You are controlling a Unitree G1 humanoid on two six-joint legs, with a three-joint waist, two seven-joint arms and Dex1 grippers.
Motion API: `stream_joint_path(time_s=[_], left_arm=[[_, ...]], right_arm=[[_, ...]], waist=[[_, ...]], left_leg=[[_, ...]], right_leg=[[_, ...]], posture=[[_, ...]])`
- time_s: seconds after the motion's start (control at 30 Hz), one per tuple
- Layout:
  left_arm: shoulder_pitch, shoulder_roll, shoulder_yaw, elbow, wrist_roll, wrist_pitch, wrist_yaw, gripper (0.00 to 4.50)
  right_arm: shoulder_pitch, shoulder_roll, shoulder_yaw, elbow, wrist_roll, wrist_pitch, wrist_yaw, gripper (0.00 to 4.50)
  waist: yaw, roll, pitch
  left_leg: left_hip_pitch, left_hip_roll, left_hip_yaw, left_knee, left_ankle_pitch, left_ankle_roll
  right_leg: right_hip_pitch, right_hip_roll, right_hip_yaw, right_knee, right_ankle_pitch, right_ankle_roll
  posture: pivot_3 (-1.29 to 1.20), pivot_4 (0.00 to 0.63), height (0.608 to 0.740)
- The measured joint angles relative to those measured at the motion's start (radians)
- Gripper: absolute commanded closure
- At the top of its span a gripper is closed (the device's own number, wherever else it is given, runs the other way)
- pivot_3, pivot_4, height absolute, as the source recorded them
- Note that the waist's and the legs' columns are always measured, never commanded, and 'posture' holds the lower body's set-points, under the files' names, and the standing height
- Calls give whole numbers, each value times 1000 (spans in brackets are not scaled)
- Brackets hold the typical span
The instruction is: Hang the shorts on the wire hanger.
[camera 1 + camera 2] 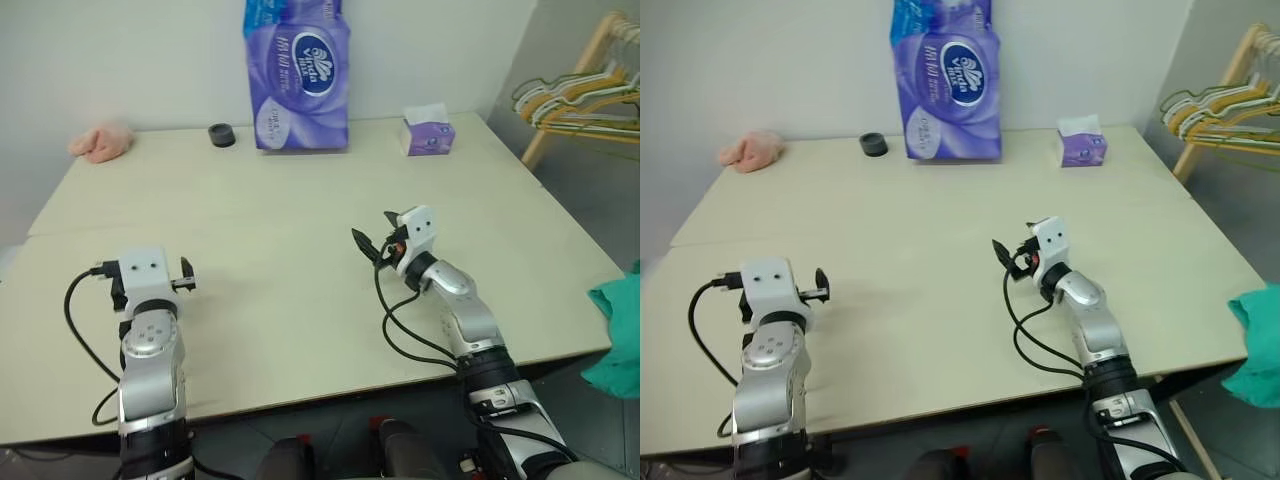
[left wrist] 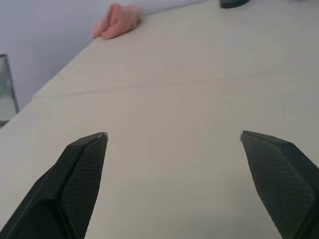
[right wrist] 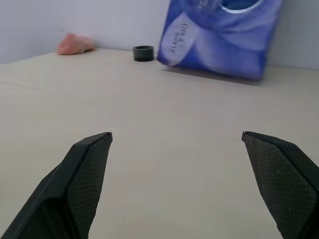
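Shorts (image 1: 620,340) off table's (image 1: 300,200) right edge, both end effectors agape.

Teal-green shorts (image 1: 618,338) bunched in a crumpled heap beyond the table's right edge, lower than its top

Table (image 1: 300,300) middle bare (tissue pack (image 1: 297,75), black ring (image 1: 221,135) line far edge).

You've got a pale beige table (image 1: 300,330) w/ a seam running across. On it, far edge by the wall: pink cloth (image 1: 100,142) at left corner, small black ring (image 1: 221,134), tall purple tissue pack (image 1: 297,75) mid, small purple tissue box (image 1: 428,131) toward right.
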Motion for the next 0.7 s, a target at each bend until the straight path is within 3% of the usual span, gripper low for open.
stream_joint_path(time_s=[0.17,0.5,0.7], left_arm=[[24,-13,11,-51,-8,17,6,0],[15,-27,-10,-58,-13,5,21,0],[-61,33,-71,-40,-16,-5,-34,0]], right_arm=[[-32,19,9,65,-2,-31,30,42],[-54,-2,2,92,-18,-46,61,42],[-2,-7,-23,49,-20,-42,23,42]], waist=[[56,0,0],[62,0,0],[58,0,-6]], left_leg=[[-1,1,-9,-1,5,-4],[1,2,-15,-1,11,-6],[1,3,-15,-3,12,-8]], right_leg=[[2,1,-15,0,1,-7],[7,9,-19,1,3,-11],[6,10,-19,0,4,-12]], posture=[[179,95,740],[171,80,740],[133,72,740]])
